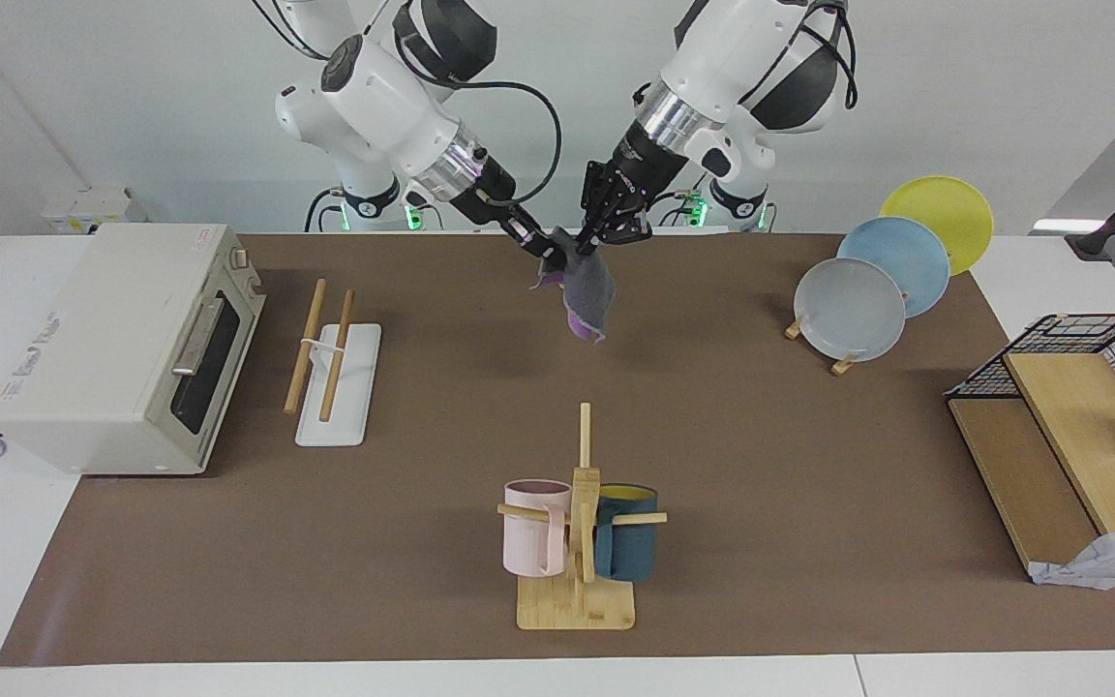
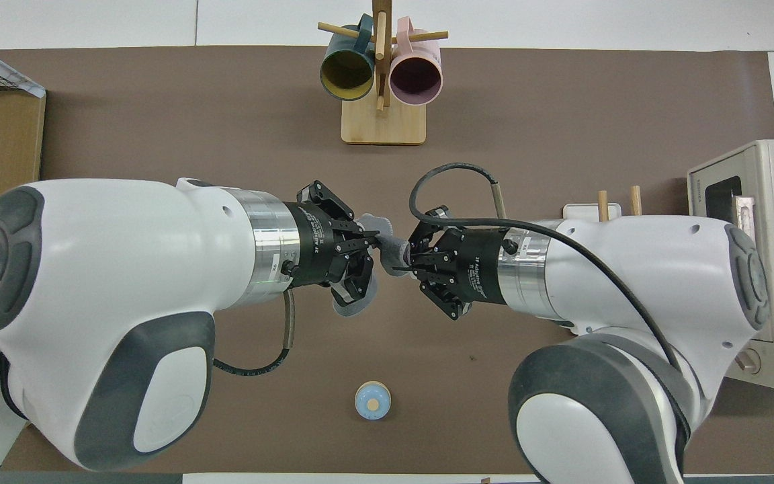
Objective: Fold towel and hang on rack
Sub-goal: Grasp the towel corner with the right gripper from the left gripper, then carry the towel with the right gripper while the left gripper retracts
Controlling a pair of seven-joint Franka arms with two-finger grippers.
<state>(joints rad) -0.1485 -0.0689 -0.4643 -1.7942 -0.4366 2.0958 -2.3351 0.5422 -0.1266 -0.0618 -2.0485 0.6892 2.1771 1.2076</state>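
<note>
One purple-and-grey soft cloth towel [image 1: 584, 290] hangs in the air over the brown mat, pinched at its top by the right gripper [image 1: 550, 248], fingertips clamped together on it. At its three o'clock in the facing view, the left gripper [image 1: 594, 235] touches the same edge; I cannot tell its finger state. One rack of two wooden rods on a white base [image 1: 333, 358] stands beside one white toaster oven [image 1: 122, 347].

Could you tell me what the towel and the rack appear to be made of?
The towel looks like soft cloth: it hangs limp and creased from the two grippers, matte dark grey with purple showing at its lower edge. The rack seems to have two light, unpainted wooden rods on a smooth white base, possibly plastic or painted wood.
</note>
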